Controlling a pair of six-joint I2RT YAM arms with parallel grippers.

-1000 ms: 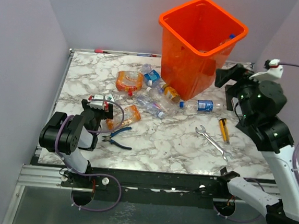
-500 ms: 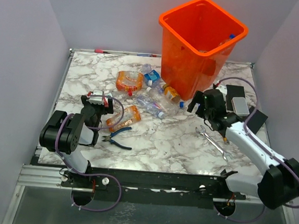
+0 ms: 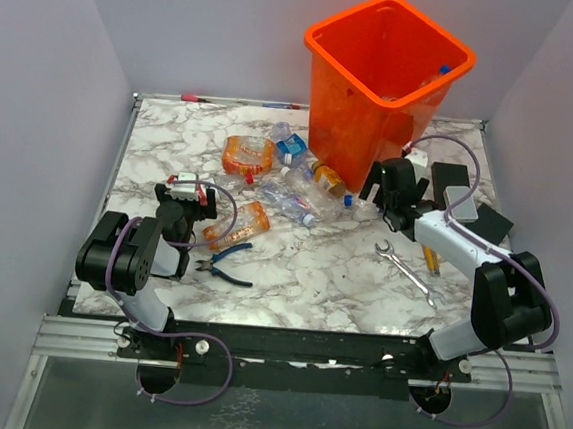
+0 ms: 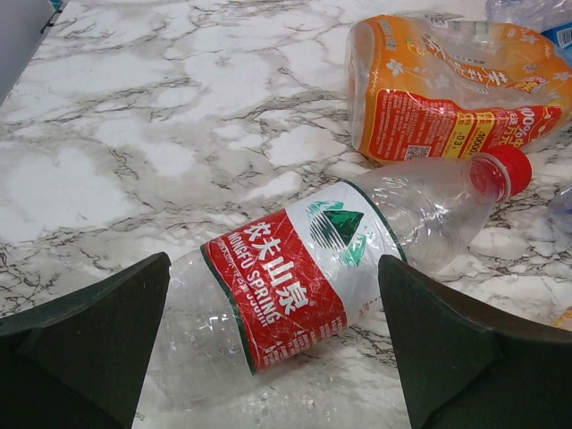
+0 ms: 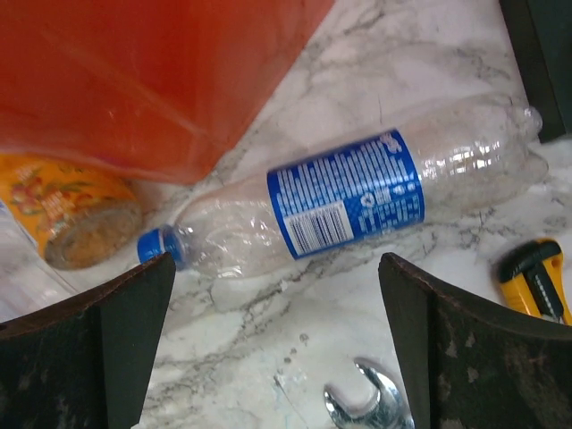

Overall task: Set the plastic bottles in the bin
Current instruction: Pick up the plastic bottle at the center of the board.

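The orange bin stands at the back, with bottles visible inside. Several crushed bottles lie on the marble to its left. My left gripper is open and low. In the left wrist view its fingers straddle a clear red-labelled bottle with a red cap, not closed on it. My right gripper is open, low by the bin's base. The right wrist view shows a blue-labelled, blue-capped bottle lying just beyond its fingers, beside the bin wall.
Blue-handled pliers lie near the left arm. A steel wrench and a yellow-handled tool lie by the right arm; the wrench head shows in the right wrist view. Orange-labelled bottles lie further back. Black blocks sit at the right.
My right arm came down from beside the bin's rim to low over the table, over the blue-labelled bottle at the bin's base. My left gripper barely moved.
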